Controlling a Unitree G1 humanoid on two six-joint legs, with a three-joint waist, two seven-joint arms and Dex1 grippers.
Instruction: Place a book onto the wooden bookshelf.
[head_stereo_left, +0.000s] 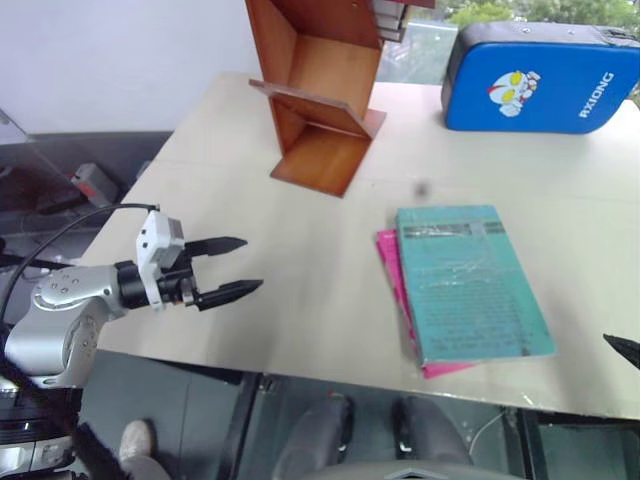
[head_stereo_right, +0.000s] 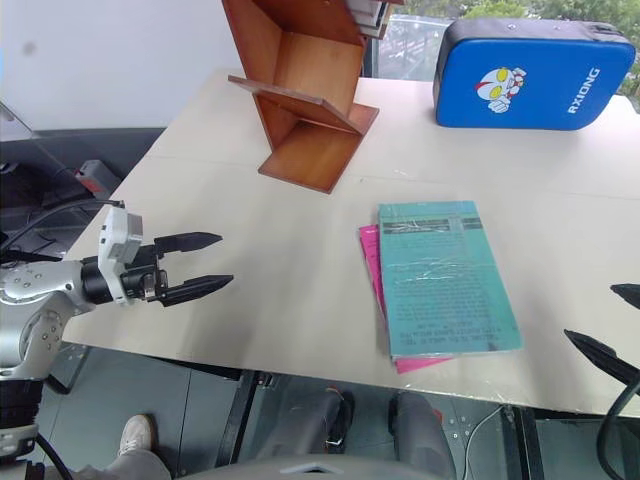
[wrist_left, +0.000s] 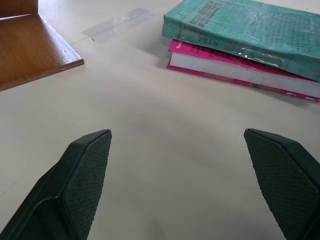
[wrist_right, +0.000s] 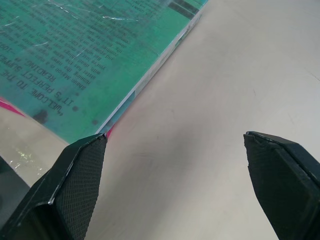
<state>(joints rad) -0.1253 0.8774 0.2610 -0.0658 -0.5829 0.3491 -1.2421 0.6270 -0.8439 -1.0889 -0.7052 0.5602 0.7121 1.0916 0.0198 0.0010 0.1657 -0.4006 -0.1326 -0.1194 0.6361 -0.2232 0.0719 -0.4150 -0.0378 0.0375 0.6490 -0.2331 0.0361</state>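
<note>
The teal book (head_stereo_left: 470, 285) lies flat on the table's right part, on top of a magenta-pink book (head_stereo_left: 392, 270). The wooden bookshelf (head_stereo_left: 320, 100) stands at the back centre of the table, tilted in view, its base board facing me. My left gripper (head_stereo_left: 252, 263) hovers open over the table's left front edge, pointing right toward the books, well short of them. In the left wrist view both books (wrist_left: 250, 25) lie ahead of its fingers (wrist_left: 80, 180). My right gripper (head_stereo_right: 592, 313) is open at the front right corner, just right of the teal book (wrist_right: 100, 50).
A blue padded case (head_stereo_left: 545, 80) with a cartoon face lies at the back right. The beige table (head_stereo_left: 250, 180) is bare between the shelf and the books. A strip of clear tape (wrist_left: 117, 22) sticks to the table near the shelf's base.
</note>
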